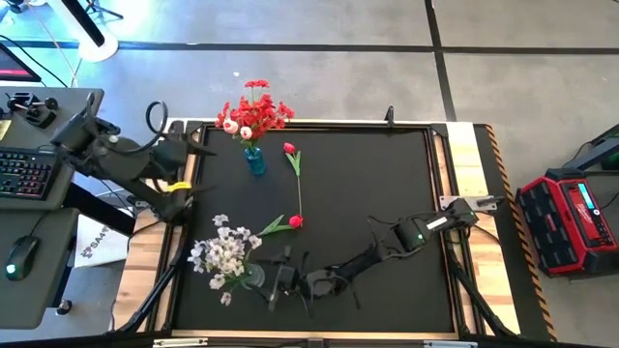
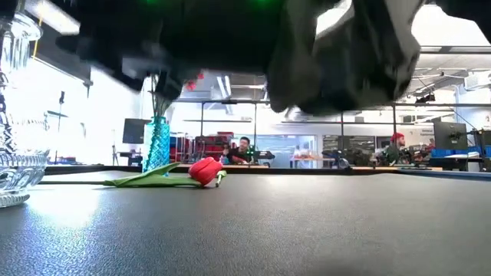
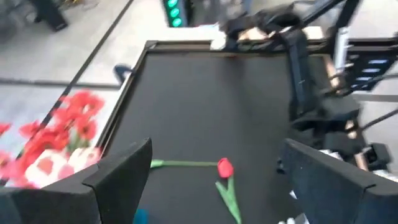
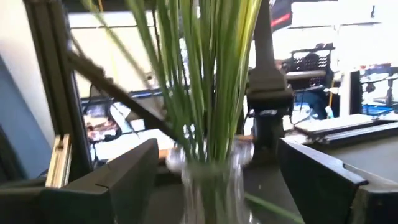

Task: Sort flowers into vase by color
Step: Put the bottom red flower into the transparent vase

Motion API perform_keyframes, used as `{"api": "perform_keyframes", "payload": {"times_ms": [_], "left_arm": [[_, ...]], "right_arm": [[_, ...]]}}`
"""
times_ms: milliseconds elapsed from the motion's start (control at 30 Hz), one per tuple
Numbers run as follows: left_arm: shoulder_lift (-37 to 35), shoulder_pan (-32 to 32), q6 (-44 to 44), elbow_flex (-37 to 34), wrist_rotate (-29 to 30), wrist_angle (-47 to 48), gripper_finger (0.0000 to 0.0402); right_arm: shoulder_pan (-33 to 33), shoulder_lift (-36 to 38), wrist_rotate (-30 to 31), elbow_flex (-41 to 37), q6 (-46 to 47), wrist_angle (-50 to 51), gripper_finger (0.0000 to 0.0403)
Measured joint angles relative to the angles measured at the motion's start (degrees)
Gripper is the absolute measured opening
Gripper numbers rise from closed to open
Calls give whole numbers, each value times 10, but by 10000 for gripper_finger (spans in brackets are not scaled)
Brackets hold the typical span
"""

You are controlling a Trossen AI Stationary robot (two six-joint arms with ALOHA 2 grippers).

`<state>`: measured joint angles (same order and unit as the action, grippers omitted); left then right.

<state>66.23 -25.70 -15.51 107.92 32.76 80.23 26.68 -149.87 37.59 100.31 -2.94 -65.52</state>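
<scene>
A blue vase (image 1: 254,161) at the far left holds red flowers (image 1: 253,114). A clear glass vase (image 1: 253,276) at the near left holds white flowers (image 1: 223,254) on green stems (image 4: 208,74). Two red tulips lie flat on the black table, one (image 1: 289,148) by the blue vase and one (image 1: 295,220) at the middle (image 2: 204,170) (image 3: 225,168). My right gripper (image 1: 279,282) (image 4: 216,152) is open, its fingers either side of the clear vase's neck (image 4: 211,180) and apart from it. My left gripper (image 1: 205,152) (image 3: 217,152) is open above the table's far left edge, holding nothing.
The black table has a raised wooden frame (image 1: 464,174). A desk with a keyboard (image 1: 24,174) and a mouse (image 1: 21,257) stands to the left, and a red case (image 1: 569,220) to the right. People sit in the room beyond (image 2: 244,147).
</scene>
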Motion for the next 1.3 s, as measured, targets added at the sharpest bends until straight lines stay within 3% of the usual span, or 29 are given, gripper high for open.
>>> {"api": "perform_keyframes", "payload": {"times_ms": [167,400,600,833,1067,1300], "left_arm": [[3,50,-28,0,-19,38,336],[29,113,-17,0,-63,39,302],[41,174,14,-69,-127,6,260],[30,258,28,-183,-244,-97,229],[27,283,77,-294,-263,-151,215],[-6,333,112,-423,-301,-248,197]], "right_arm": [[27,39,90,0,-14,25,312],[84,89,335,0,-22,149,312],[119,133,520,0,-24,148,300],[127,198,524,1,-77,135,260],[125,270,524,1,-142,111,231],[122,341,524,1,-209,18,209]]}}
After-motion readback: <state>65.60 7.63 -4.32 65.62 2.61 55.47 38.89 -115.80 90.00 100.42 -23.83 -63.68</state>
